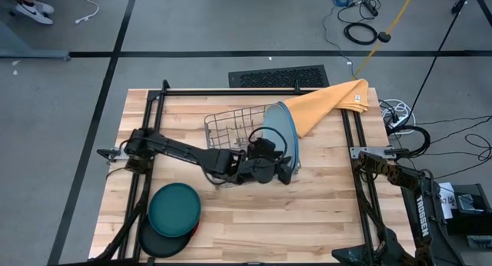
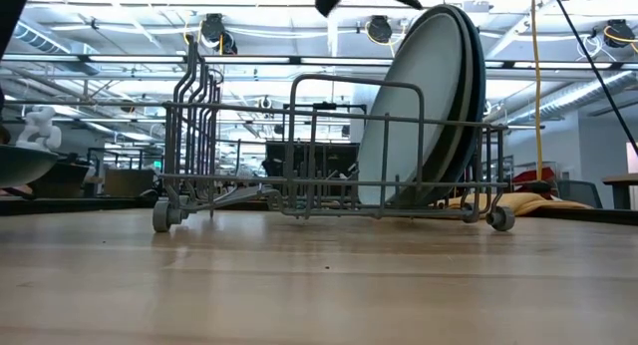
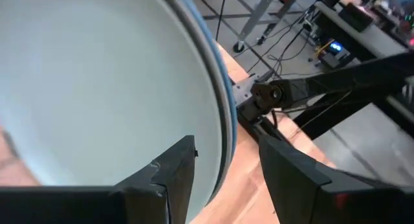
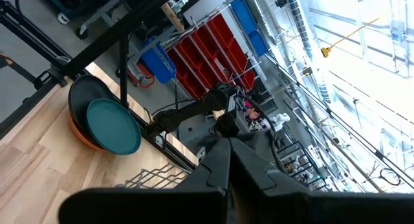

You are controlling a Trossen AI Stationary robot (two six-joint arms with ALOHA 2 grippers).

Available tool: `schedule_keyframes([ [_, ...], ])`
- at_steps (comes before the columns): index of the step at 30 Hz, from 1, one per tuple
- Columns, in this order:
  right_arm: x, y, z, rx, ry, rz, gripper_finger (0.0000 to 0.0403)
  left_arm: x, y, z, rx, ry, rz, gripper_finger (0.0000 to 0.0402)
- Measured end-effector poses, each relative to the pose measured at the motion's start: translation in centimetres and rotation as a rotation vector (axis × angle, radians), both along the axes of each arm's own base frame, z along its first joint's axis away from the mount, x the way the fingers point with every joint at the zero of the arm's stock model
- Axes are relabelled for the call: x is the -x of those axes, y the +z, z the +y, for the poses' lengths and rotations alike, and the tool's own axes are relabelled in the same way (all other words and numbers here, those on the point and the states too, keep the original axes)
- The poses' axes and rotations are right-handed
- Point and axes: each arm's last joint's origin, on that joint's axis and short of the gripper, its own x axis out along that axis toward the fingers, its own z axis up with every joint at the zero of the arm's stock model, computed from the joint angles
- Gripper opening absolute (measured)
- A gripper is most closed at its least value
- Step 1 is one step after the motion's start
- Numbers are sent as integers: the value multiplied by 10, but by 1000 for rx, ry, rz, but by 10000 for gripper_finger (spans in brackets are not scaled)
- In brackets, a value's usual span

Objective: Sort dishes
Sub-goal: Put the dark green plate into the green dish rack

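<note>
straddling the pale blue plate's (image 3: 97,88) rim in the wire rack (image 1: 231,124), left pincer (image 3: 223,175) stands parted, gripping nothing.

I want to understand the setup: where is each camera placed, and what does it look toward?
High: overhead, facing down; left gripper at wire rack.
Low: tabletop height, facing rack and upright plates.
Left wrist: open fingers straddling a plate rim.
Right wrist: shut right gripper, facing teal plate.
High and right wrist share that plate.
</note>
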Motion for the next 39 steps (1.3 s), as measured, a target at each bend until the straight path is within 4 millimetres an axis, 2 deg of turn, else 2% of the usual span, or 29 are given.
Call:
schedule_keyframes([
  [4,0,0,0,-6,1,-1,0,25,21,-13,-117,-20,59,173],
  [8,0,0,0,-1,2,2,0,71,53,-30,-209,-29,107,173],
  [10,0,0,-1,1,2,3,0,98,70,-35,-203,-100,130,173],
  [13,1,-1,-2,9,2,6,0,130,82,-45,-119,-287,208,173],
  [17,1,-1,-2,12,1,7,0,152,63,-68,-13,-438,426,173],
  [21,-1,-1,-3,15,-4,7,0,159,22,-93,72,-476,751,173],
  [24,-3,-1,-3,12,-9,6,0,160,-12,-110,73,-526,1019,173],
  [28,-3,-1,-4,6,-9,5,0,162,-43,-127,132,-610,1274,173],
  [33,-3,-1,-4,3,-9,4,0,156,-60,-147,170,-551,1210,173],
  [39,-3,-2,-4,-6,0,24,0,153,-71,-150,188,-430,1201,173],
])
